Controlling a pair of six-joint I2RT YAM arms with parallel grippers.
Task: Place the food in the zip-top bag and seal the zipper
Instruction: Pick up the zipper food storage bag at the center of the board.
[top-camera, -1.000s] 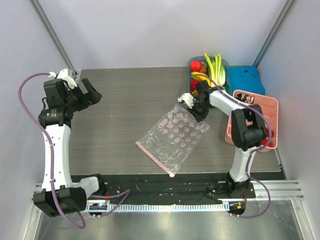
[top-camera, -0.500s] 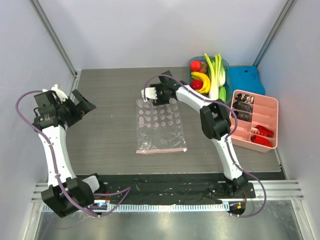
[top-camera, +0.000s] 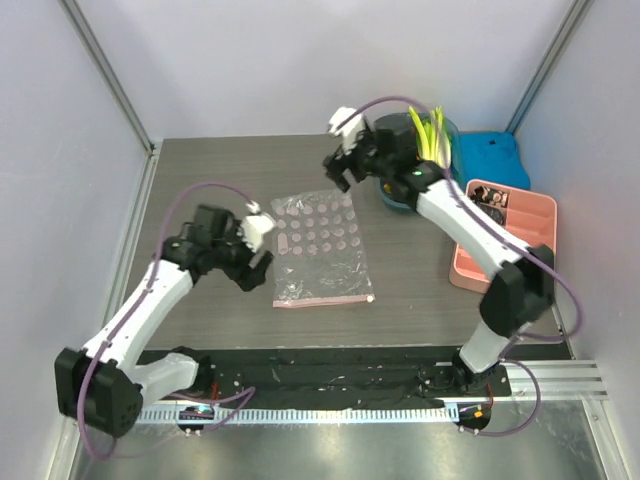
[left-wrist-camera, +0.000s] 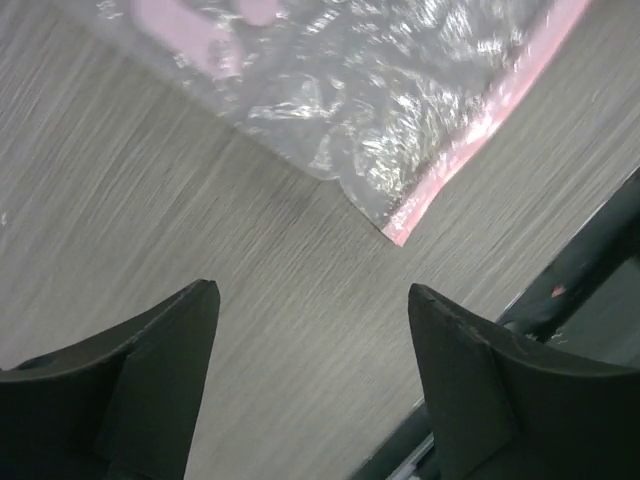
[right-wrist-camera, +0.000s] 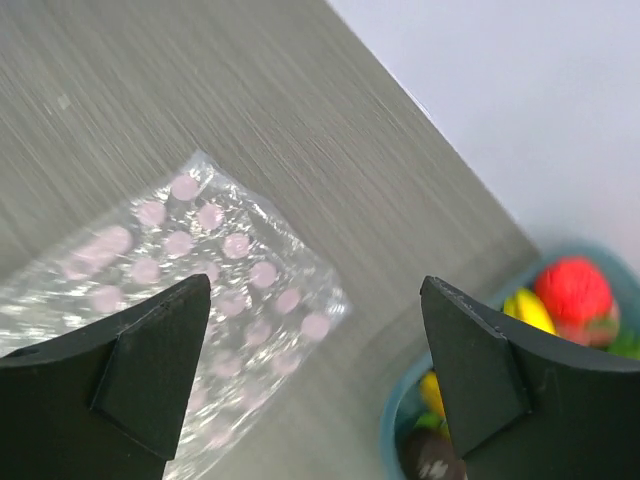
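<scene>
Nearest the arm bases, the left arm (top-camera: 150, 300) reaches over the table (top-camera: 200, 180). Its left jaws stand spread with nothing between them, just beside the left edge of the zip-top bag (top-camera: 320, 245). That bag lies flat on the table, with its pink zipper (top-camera: 322, 299) along the near short edge. The left wrist view shows one corner of the strip ahead of the fingertips, apart from them. Past the bag's far right corner the right arm (top-camera: 470, 225) reaches in, and the right jaws hang spread wide above the table, gripping nothing. Just beyond sits a teal bowl (top-camera: 392, 198) holding the celery-like stalk (top-camera: 430, 135), the red fruit (right-wrist-camera: 573, 290) and a yellow banana (right-wrist-camera: 522, 308). A pink tray (top-camera: 515, 250) lies to the right, with a blue lid (top-camera: 490, 160) behind it.
</scene>
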